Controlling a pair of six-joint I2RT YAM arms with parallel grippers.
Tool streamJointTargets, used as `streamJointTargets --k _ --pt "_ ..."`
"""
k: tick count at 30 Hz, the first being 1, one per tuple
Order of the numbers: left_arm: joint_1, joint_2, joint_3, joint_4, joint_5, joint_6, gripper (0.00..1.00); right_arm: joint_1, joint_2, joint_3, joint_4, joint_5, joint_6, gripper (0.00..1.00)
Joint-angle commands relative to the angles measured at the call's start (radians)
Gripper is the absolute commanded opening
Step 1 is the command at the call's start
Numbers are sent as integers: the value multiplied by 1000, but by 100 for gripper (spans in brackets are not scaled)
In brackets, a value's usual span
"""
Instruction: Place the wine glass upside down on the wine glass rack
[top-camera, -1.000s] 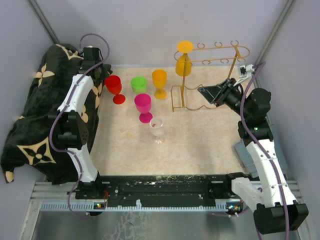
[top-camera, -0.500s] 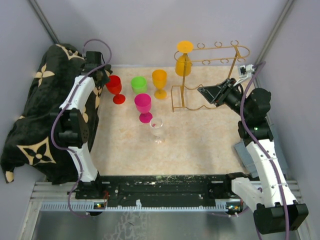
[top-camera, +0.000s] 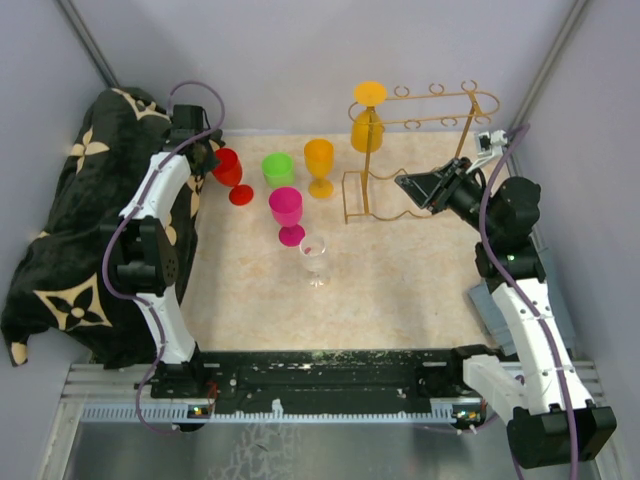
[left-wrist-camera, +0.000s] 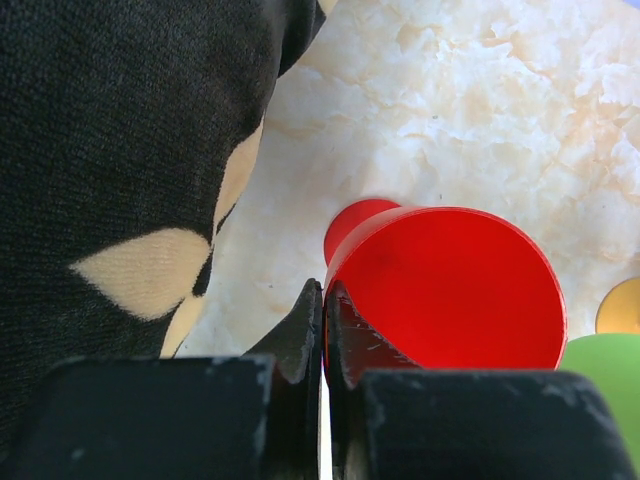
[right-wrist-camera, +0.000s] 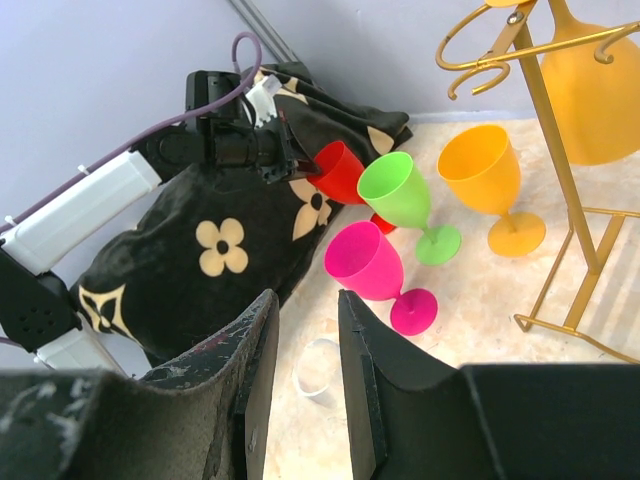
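A red wine glass (top-camera: 228, 170) stands at the back left of the mat, tilted slightly. My left gripper (top-camera: 208, 155) is shut on its rim; in the left wrist view the fingers (left-wrist-camera: 310, 325) pinch the red rim (left-wrist-camera: 450, 290) between them. The gold wire rack (top-camera: 425, 120) stands at the back right, with one orange glass (top-camera: 367, 125) hanging upside down on it. My right gripper (top-camera: 418, 188) is open and empty high above the table by the rack. The right wrist view shows its gripper (right-wrist-camera: 305, 330) above the mat, and the red glass (right-wrist-camera: 338, 172).
A green glass (top-camera: 277, 168), an orange glass (top-camera: 319, 165), a pink glass (top-camera: 287, 212) and a clear glass (top-camera: 314, 258) stand upright on the mat. A black flowered cloth (top-camera: 70, 230) lies along the left side. Grey walls close in the back.
My left gripper has moved in onto the red glass and shut on its rim; the glass has tipped and shifted slightly. The right arm has not moved.
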Motion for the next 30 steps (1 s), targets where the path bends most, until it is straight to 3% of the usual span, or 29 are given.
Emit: streamJointTargets --k 1,6,19,26,30 --pt "4 3 -6 -9 -6 6 0 -7 -18 -5 47 0 -4 31" --pt "2 -38 -36 33 -33 -24 0 -7 -21 -6 43 4 -3 31" --pt "-81 -219 -112 421 -4 -129 0 -7 -13 3 33 1 3 31" --pt "-81 -286 -102 623 149 -240 0 -7 -19 5 13 11 -8 31" --pt "-80 -300 -96 737 331 -315 0 -7 -9 11 12 12 -13 31"
